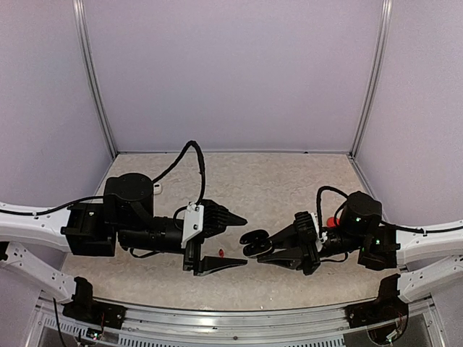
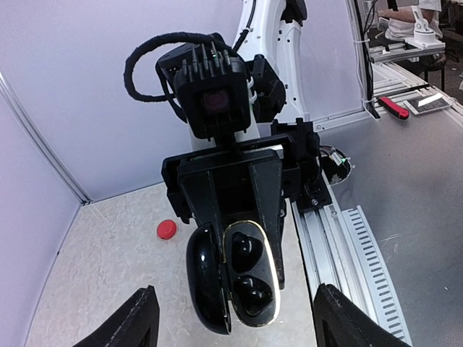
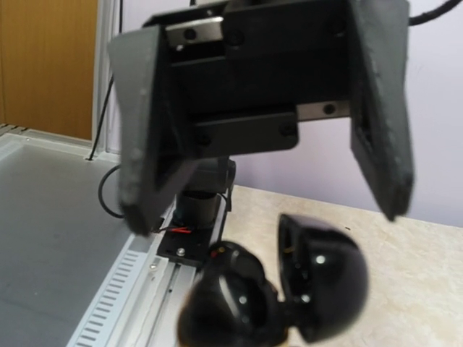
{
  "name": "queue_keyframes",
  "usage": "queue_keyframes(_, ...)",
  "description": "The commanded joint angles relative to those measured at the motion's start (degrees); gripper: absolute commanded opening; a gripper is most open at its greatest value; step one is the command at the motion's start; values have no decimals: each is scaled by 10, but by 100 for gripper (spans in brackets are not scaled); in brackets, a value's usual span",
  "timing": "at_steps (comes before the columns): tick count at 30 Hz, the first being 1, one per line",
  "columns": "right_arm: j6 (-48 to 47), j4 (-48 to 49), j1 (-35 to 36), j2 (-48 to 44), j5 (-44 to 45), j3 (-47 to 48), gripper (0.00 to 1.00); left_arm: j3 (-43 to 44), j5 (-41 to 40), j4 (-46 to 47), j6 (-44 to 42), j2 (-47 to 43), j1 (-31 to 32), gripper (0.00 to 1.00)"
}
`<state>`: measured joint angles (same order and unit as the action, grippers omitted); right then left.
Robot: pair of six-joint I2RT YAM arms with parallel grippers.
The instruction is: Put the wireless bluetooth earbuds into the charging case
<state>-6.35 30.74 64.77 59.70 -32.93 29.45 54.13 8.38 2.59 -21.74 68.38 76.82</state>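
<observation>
We see our right tool (image 1: 265,248) clamped on the open black charging case (image 1: 253,242) above the bench (image 1: 275,181). Our left tool (image 1: 244,240), released and spread wide, faces the case; a red earbud (image 1: 221,253) lies near it.

Speckled beige tabletop (image 1: 275,181), pale walls (image 1: 231,72), aluminium corner posts (image 1: 371,79), red-handled tool (image 2: 394,107) on grey bench (image 2: 419,217)

Charging case (image 2: 249,282) is up off the table, pinched in the right gripper (image 1: 264,247). It's a glossy black pebble, hinged wide open, lid swung aside, pale rim round the base. Two dark rounded shapes sit in its wells; seated earbuds or bare sockets, can't tell. Tiny red earbud (image 1: 221,253) lies on the table near it, a rounder red piece (image 2: 166,229) well apart, a white earbud (image 1: 157,189) farther off.
</observation>
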Motion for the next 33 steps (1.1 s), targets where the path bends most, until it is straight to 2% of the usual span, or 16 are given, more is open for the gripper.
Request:
queue_keyframes(1,9,22,4,-10,12,-1,0,-10,10,17,-3,-9,3,74)
queue_keyframes(13,15,35,4,-15,11,-1,0,1,-4,13,-2,21,7,77)
queue_keyframes(22,52,37,0,-10,41,2,0,14,-36,2,-53,19,56,71)
queue_keyframes(27,112,50,-14,-16,41,0,0,16,-90,1,-88,23,78,70)
queue_keyframes(33,203,40,-19,6,38,22,0,23,-199,3,-139,55,104,69)
